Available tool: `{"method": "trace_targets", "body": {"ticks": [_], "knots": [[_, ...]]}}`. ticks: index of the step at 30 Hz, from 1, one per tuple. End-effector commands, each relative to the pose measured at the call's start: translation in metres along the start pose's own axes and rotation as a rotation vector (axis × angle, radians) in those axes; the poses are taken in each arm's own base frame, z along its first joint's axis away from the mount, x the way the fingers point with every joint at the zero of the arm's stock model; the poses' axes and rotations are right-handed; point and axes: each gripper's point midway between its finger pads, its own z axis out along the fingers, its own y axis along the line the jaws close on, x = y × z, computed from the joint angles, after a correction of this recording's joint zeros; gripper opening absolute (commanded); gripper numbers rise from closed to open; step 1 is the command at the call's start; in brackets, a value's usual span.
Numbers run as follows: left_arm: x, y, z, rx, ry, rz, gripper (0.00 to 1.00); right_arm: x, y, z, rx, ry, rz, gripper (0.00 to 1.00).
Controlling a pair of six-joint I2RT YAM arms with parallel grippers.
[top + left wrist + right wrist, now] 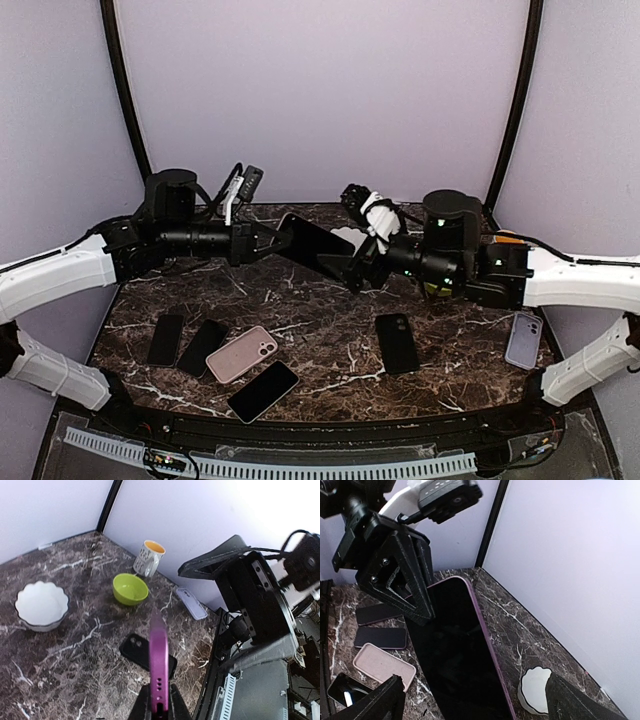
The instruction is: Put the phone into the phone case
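Left fingers (405, 580) pinch one purple-edged phone (455, 650) aloft, right fingers (580, 702) spread either side of it; six phones or cases (241, 354) lie on the worktop (300, 310).

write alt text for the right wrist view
A purple-edged phone fills the centre, clamped at its top by the left end effector, between the open fingers of the right end effector. Below on the marble table lie a pink case and a white bowl.

Overhead from behind, wrist views close, facing inward — sharing the phone (455, 650)
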Motion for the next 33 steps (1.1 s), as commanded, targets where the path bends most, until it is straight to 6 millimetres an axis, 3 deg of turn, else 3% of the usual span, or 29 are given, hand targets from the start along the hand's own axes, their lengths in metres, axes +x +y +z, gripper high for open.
{"method": "trace_targets", "body": {"ticks": [1,6,11,19,22,25,26,33], "knots": [[-0.059,-0.045,-0.035,0.090,-0.280,0.207,0.00,-0.016,-0.005,-0.028,-0.151,-0.081,0.132,0.99],[-0.083,-0.071,-0.055,0.046,-0.498,0.308,0.00,-0.033,-0.019,-0.056,-0.217,-0.239,0.273,0.98],[-0.101,-0.105,-0.068,0.122,-0.697,0.361,0.00,-0.057,-0.040,-0.080,-0.223,-0.453,0.435,0.99],[-0.127,-0.139,-0.089,0.302,-0.946,0.322,0.00,-0.098,-0.034,-0.107,-0.389,-0.715,0.568,0.93],[-0.128,-0.137,-0.080,0.344,-0.959,0.279,0.00,-0.110,-0.031,-0.113,-0.430,-0.774,0.560,0.91],[-0.129,-0.146,-0.080,0.458,-0.992,0.236,0.00,-0.119,-0.030,-0.110,-0.444,-0.790,0.560,0.89],[-0.126,-0.147,-0.070,0.488,-0.973,0.230,0.00,-0.121,-0.030,-0.110,-0.448,-0.799,0.559,0.87],[-0.124,-0.166,-0.052,0.672,-0.967,0.200,0.00,-0.137,-0.032,-0.111,-0.451,-0.834,0.547,0.79]]}}
